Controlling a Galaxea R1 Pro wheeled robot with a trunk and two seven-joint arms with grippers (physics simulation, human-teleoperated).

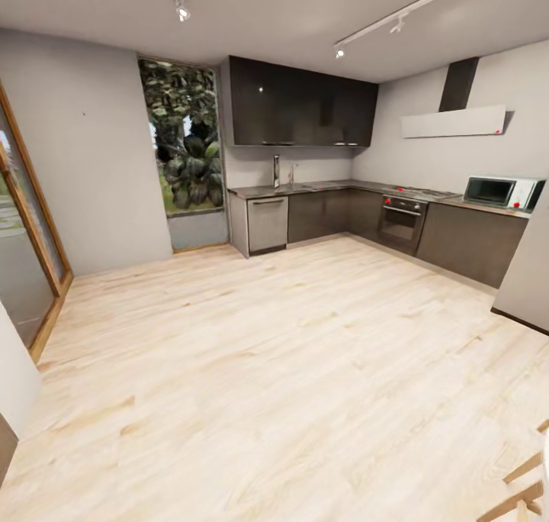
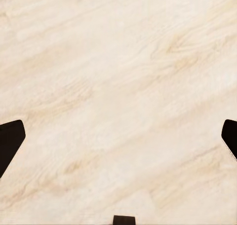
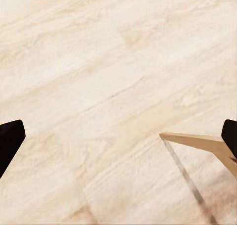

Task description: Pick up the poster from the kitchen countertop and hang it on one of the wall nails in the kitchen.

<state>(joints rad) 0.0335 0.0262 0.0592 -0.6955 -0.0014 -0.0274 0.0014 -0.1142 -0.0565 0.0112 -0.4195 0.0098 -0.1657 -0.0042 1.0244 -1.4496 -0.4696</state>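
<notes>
**Mia:** What is on the left side?

**Ben:** A tall glass door with a wooden frame (image 1: 30, 232), then a plain grey wall (image 1: 91, 148). Next is a tall window full of dark green leaves (image 1: 183, 136).

**Mia:** And then the kitchen?

**Ben:** Yes. Shiny dark-grey cupboards (image 1: 301, 102) hang up high. Under them runs the long grey metal kitchen countertop (image 1: 335, 187), bent like an L, with a thin silver tap (image 1: 277, 171). After that come a steel oven with red knobs (image 1: 402, 220) and a white microwave (image 1: 503, 192).

**Mia:** Where is the poster?

**Ben:** I can't see it from here. The worktop is far away and looks small.

**Mia:** Are the hands holding anything?

**Ben:** No. The left gripper (image 2: 118, 136) is wide open, with just its black tips at the edges, over the pale, smooth wooden floor (image 1: 274, 369). The right gripper (image 3: 118, 136) is wide open and empty too. A light wooden stick-shaped leg (image 3: 197, 141) is near it.

**Mia:** So what should the robot do now?

**Ben:** I think it should roll straight over the floor to the worktop. It should go slowly, steer away from that wooden leg, and stop close enough to look along the top.
</notes>
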